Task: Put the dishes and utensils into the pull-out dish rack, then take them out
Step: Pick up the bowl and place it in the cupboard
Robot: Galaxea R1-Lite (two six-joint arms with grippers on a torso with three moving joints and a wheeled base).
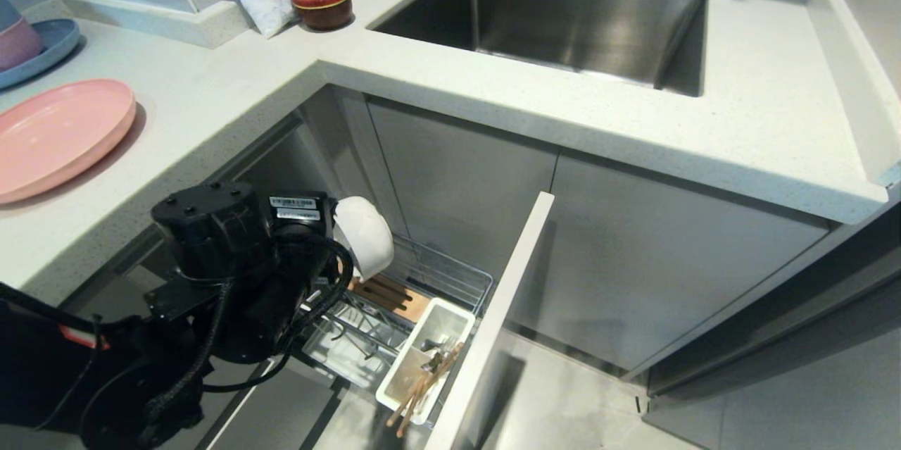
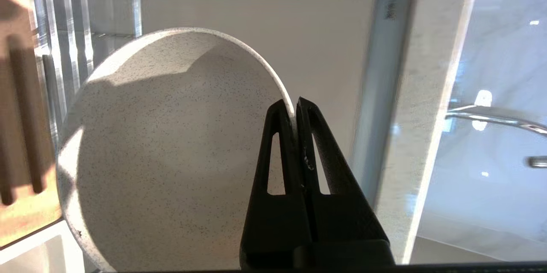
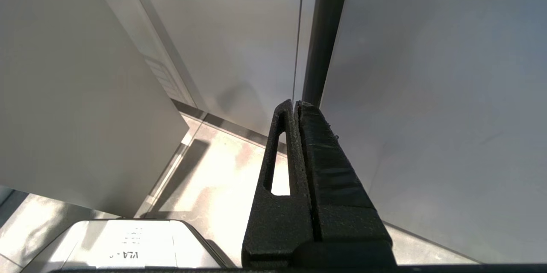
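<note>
Left gripper (image 2: 295,106) pinched tight on the rim of the cream-white bowl (image 1: 366,235), bowl tipped on edge and held in the air above the pull-out dish rack (image 1: 450,274), over the end with the brown wooden strip (image 1: 391,296). Cannot tell from this moment alone whether loading or unloading; pink plate (image 1: 60,133) lying on the counter (image 1: 739,119), not in the rack. Chopsticks (image 1: 422,388) lying in the white cutlery tray (image 1: 405,369) with some metal cutlery, too dim to name. Right gripper (image 3: 295,106) pressed together on nothing, parked low beside cabinet fronts. Next move, if loading: lower the bowl on edge into the wire basket without knocking the wires; if unloading: lift clear and carry to the counter, grip kept firm on the thin rim.
</note>
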